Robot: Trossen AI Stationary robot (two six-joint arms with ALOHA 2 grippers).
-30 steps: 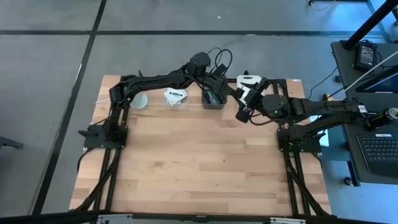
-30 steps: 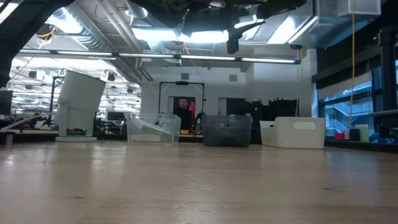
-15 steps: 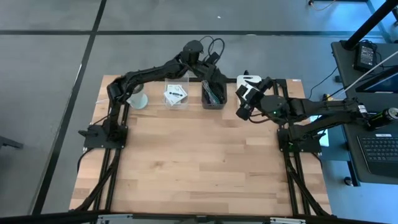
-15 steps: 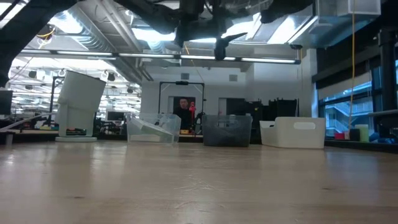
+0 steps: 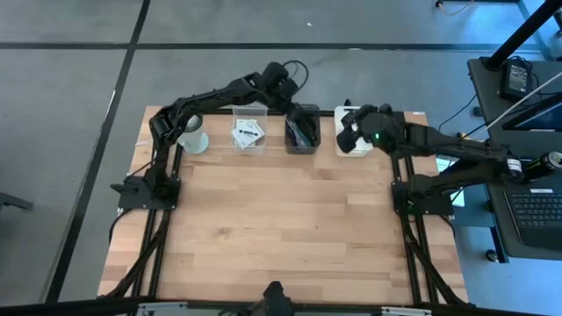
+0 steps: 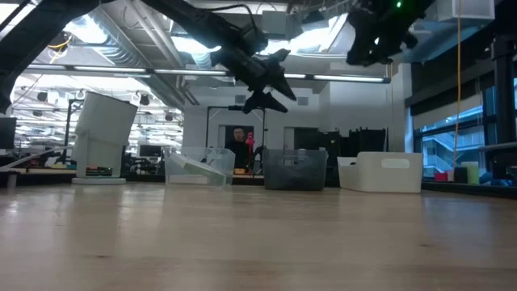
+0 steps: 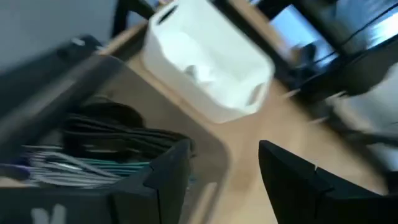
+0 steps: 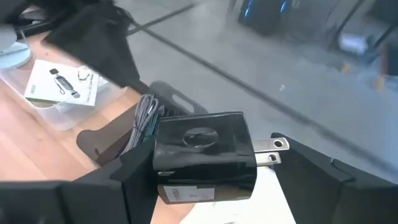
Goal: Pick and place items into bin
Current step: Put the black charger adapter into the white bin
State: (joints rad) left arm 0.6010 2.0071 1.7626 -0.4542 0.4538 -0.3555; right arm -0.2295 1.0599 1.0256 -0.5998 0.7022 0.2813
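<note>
My right gripper (image 5: 345,139) hangs over the white bin (image 5: 358,145) at the table's far edge, shut on a black plug adapter (image 8: 202,155). My left gripper (image 5: 283,81) is open and holds nothing. It hovers over the dark bin (image 5: 303,132). The left wrist view shows black coiled cables (image 7: 112,130) and teal and grey ones lying in that bin. A clear bin (image 5: 248,132) left of it holds a white printed card (image 8: 62,84). My right gripper pinches the black adapter end to end between its two fingers. One finger (image 8: 127,177) is against the end opposite the prongs. The metal prongs (image 8: 273,151) point at the other finger. The adapter is lifted clear and lies level above the white bin.
A whitish round cup (image 5: 195,140) stands at the far left of the table. The three bins stand in a row along the far edge. The wide wooden tabletop (image 5: 281,228) lies nearer the front. A desk with a laptop (image 5: 531,211) stands to the right of the table.
My right gripper has carried the adapter a short way toward the far edge and now hangs over the white bin, rolling as it went. My left gripper has drawn back above the dark bin toward the far edge, sunk well down and tipped up toward level.
</note>
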